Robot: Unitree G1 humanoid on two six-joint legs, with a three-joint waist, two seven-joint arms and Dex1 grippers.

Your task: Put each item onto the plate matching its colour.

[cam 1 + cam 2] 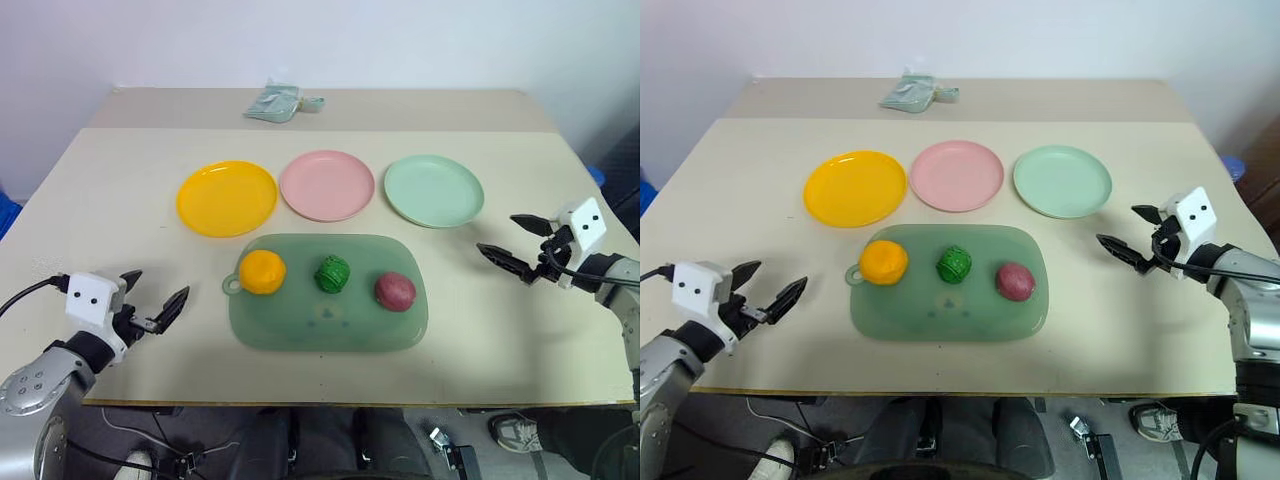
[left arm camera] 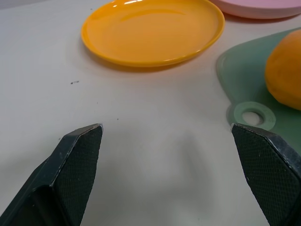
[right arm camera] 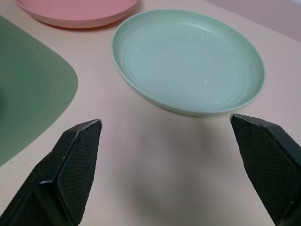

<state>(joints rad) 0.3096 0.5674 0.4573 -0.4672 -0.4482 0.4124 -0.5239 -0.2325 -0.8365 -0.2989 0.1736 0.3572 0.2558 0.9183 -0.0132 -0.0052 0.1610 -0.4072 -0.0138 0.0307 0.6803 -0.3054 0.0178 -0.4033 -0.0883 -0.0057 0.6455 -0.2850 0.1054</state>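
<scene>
Left eye view: my left fingers point(image 1: 157, 297) and right fingers point(image 1: 511, 243) hang spread, empty, flanking the tray point(image 1: 330, 325) carrying orange ball point(image 1: 262, 272), green ball point(image 1: 333, 274), purple ball point(image 1: 395, 291); yellow plate point(image 1: 227, 198), pink plate point(image 1: 327, 185), mint plate point(image 1: 434, 190) lie beyond, a pale packet point(image 1: 273, 103) farthest back on the tabletop point(image 1: 110, 200).

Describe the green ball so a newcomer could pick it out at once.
Find the big green tray on the table's near half, below the three plates. Three balls sit in a row on it; the green ball is the middle one, between the orange ball and purple ball. Only it is ridged.
</scene>
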